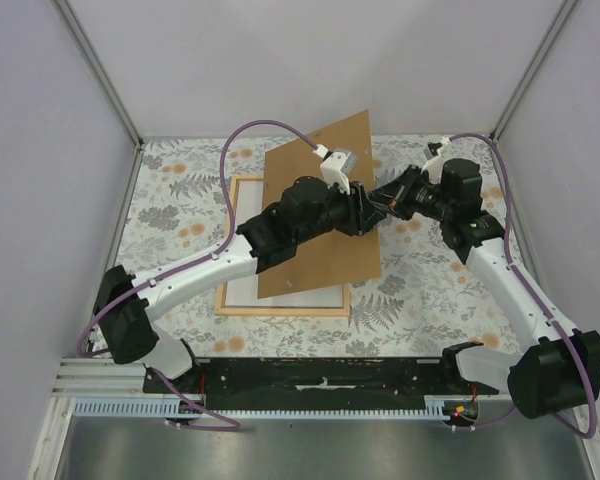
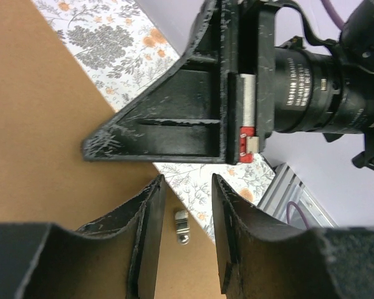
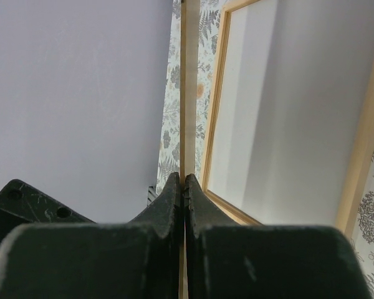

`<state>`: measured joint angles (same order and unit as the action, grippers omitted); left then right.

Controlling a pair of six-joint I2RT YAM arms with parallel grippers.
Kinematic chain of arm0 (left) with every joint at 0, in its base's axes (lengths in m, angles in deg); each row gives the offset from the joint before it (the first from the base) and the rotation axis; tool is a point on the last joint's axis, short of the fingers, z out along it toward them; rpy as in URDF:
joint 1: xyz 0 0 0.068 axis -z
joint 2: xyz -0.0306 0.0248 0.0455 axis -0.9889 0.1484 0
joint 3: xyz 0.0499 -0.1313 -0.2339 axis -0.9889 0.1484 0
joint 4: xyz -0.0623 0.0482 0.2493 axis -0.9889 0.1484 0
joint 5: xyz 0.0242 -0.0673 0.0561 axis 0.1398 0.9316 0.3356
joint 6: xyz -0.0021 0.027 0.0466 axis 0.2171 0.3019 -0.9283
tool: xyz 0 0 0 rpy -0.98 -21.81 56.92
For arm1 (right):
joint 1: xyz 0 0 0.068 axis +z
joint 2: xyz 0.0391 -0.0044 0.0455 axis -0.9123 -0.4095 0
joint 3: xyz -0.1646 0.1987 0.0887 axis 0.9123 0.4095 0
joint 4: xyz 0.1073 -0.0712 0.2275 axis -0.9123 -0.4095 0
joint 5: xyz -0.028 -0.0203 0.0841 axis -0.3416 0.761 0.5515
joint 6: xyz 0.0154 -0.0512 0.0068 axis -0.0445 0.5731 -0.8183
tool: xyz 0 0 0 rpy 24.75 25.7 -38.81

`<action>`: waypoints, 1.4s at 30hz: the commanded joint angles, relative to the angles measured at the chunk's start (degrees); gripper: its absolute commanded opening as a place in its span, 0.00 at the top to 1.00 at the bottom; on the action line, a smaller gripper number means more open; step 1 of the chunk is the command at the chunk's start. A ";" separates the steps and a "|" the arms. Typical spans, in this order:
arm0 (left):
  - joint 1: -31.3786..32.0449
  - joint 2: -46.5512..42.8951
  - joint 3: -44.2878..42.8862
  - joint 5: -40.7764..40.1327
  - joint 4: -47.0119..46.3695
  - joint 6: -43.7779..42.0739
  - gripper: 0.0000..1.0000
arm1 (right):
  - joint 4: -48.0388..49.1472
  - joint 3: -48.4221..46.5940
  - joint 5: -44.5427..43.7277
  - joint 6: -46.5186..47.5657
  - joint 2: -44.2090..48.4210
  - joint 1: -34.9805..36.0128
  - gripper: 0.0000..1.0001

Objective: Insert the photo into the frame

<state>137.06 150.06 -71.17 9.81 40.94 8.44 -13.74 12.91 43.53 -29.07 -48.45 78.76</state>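
My right gripper (image 3: 185,182) pinches the edge of the brown backing board (image 1: 325,262), tilted above the frame (image 1: 280,311). My left gripper (image 2: 187,180) hangs half-open, empty. The photo (image 3: 287,112), seemingly white-side up, lies inside the frame; closing remains.

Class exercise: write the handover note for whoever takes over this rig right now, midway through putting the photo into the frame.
Right gripper: shut on the edge of the brown backing board, holding it tilted up over the frame.
Left gripper: open at that same edge, holding nothing.
The frame lies flat on the table with a white sheet inside, probably the photo face down; its picture side is hidden.
Done: the sheet seems seated.
Left: probably lower the board onto the frame's back.
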 commanded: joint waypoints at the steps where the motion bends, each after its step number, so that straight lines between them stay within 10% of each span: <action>1: -1.01 -2.53 0.97 -0.48 1.63 -1.51 0.57 | 5.33 -4.49 2.03 -0.50 2.07 -0.09 1.00; 8: -5.66 -10.61 0.44 -4.94 9.17 -0.73 0.54 | 7.35 -3.79 3.70 -1.19 0.05 -0.97 1.00; 26: -44.15 -11.06 14.67 -0.30 18.95 8.59 0.53 | 25.97 10.09 5.28 -9.45 -2.32 -0.62 1.00; 42: -53.04 -4.12 18.54 4.97 16.93 9.39 0.53 | 41.10 14.93 -0.16 -14.38 -14.10 7.19 1.00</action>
<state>85.08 144.53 -53.97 12.44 60.00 15.78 16.75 28.38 44.90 -40.88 -61.72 84.42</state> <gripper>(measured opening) 0.469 0.018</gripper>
